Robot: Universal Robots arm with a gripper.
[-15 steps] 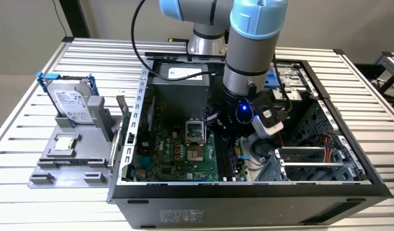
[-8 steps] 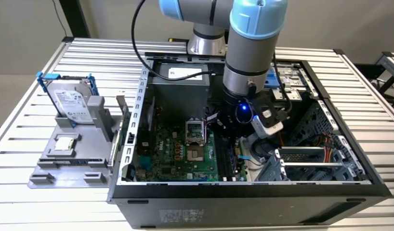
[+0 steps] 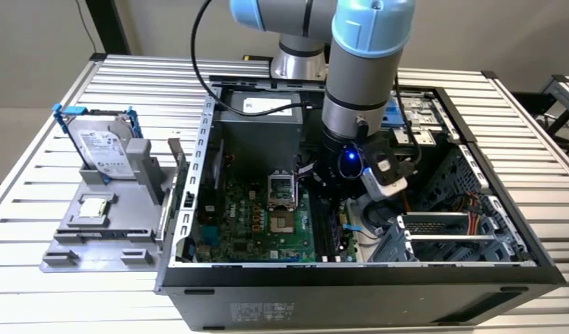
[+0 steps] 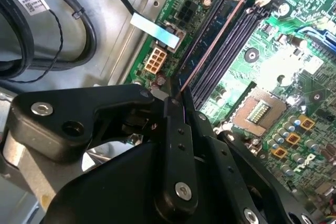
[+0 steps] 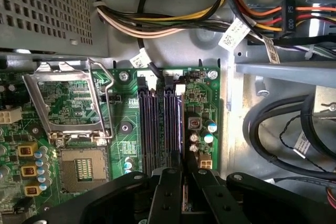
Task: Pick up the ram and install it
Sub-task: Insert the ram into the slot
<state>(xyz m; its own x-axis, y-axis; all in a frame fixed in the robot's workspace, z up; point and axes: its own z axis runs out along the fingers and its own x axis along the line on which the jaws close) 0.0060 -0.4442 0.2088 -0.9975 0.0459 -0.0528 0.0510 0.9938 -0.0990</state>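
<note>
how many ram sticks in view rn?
1. The ram shows edge-on in the second wrist view, lying along the memory slots, its near end clamped in the gripper. In the exterior view the arm could hide others.

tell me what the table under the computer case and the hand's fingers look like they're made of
The table looks like bare metal, probably aluminium: pale silver slats with a dull sheen. The fingers of the hand look like matte black plastic or coated metal, fixed with silver screws. They close on the ram, a thin edge-on strip.
</note>
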